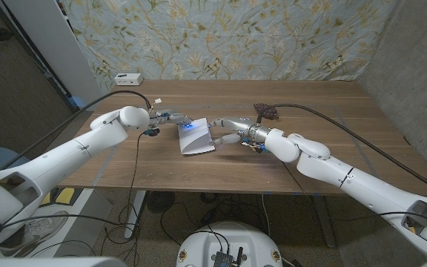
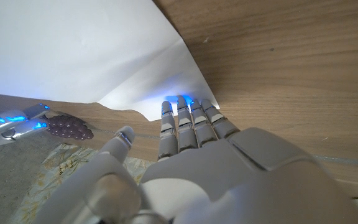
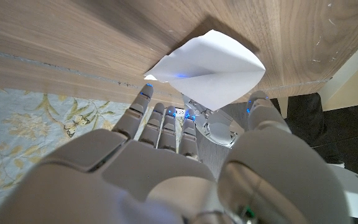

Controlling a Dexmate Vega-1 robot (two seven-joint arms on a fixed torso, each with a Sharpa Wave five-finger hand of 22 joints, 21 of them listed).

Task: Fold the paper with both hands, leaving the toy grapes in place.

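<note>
Lying near the middle of the wooden table (image 1: 317,159), the paper (image 1: 196,138) was a white sheet with one part raised off the wood, a crease running across it. Blue light from the hands glowed on its upper edge in the head view.

Left hand (image 1: 161,119): came in from the left, at the paper's left edge. In the left wrist view the left hand (image 2: 185,168) had its fingers (image 2: 188,124) straight and together, tips at or under the lifted corner of the paper (image 2: 73,50); thumb set apart to one side. Could not tell whether the fingertips actually gripped the sheet or only touched it.

Right hand (image 1: 232,130): reached in from the right, fingers at the paper's right edge. In the right wrist view the right hand (image 3: 166,174) was spread, fingers (image 3: 166,124) pointing toward the paper (image 3: 210,68), thumb well apart from them. Sheet looked bowed up between the hands there. Contact unclear; no firm hold seen.

Toy grapes (image 1: 265,111): dark purple cluster on the table behind the right hand, nearer the far side, apart from the paper. Also seen in the left wrist view, toy grapes (image 2: 70,126), just beside blue-lit fingertips of the other hand.

Small white box (image 1: 128,78) sat at the table's far left corner, before a floral cloth (image 1: 228,37) backdrop.
</note>
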